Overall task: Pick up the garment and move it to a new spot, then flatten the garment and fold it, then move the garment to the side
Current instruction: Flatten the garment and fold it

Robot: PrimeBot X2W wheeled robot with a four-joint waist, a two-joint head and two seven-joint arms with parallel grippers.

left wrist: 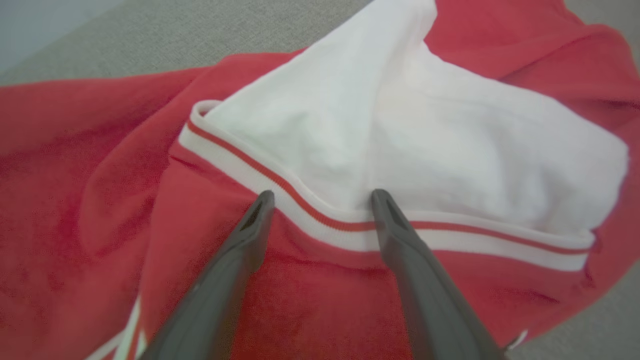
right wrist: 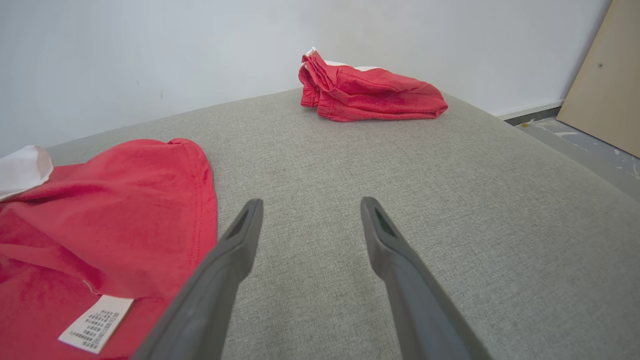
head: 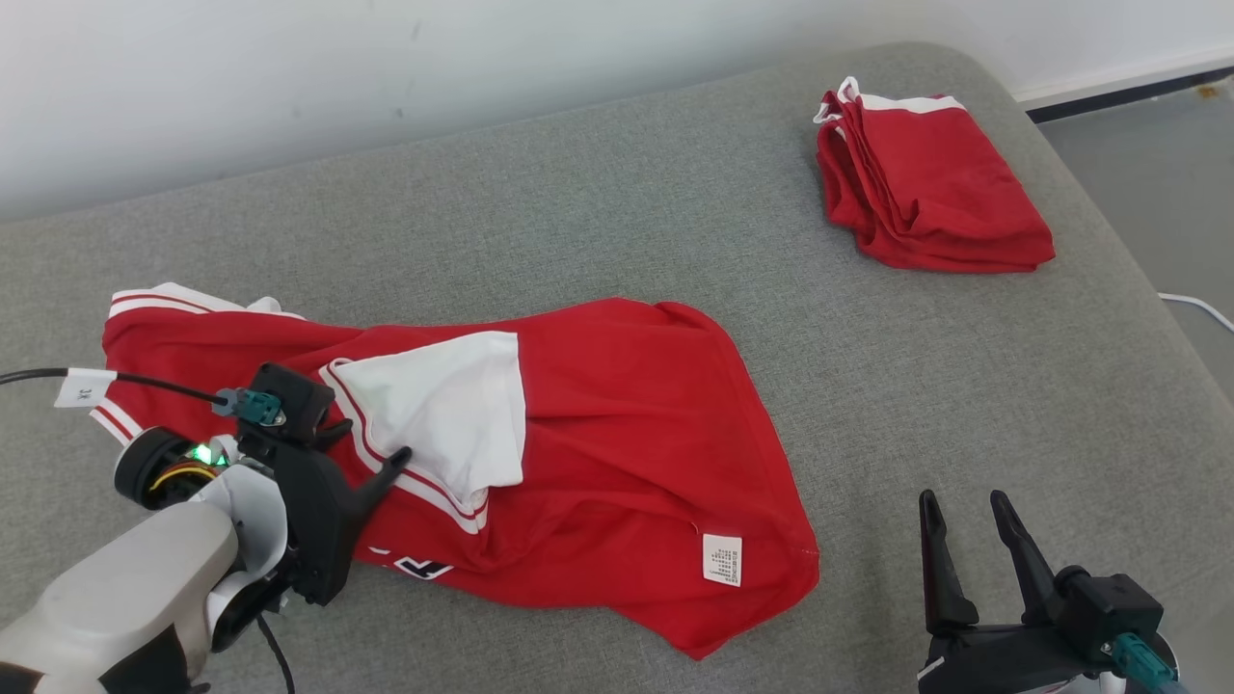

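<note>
Grey cushion [head: 598, 183] runs back to a white wall [head: 289, 77]. Spread wide and holding nothing, the left gripper [left wrist: 322, 194] points at the striped edge of the white sleeve [left wrist: 400, 140] on the rumpled red shirt [head: 627, 434]. The right gripper [right wrist: 311, 201] is wide open too, over bare cushion beside the shirt. Folded red clothes [head: 925, 193] lie far back on the right.

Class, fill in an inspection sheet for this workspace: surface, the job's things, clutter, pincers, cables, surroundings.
Surface: grey upholstered surface, woven.
Job's things: red garment, rumpled, white sleeve on top, care label showing.
Clutter: folded red garment at the far right.
Pincers: left pincer open over the striped cuff; right pincer open over the surface beside the garment.
Cables: black tagged cable by the left arm; white cable on the grey floor.
Surroundings: white wall, wooden board.
</note>
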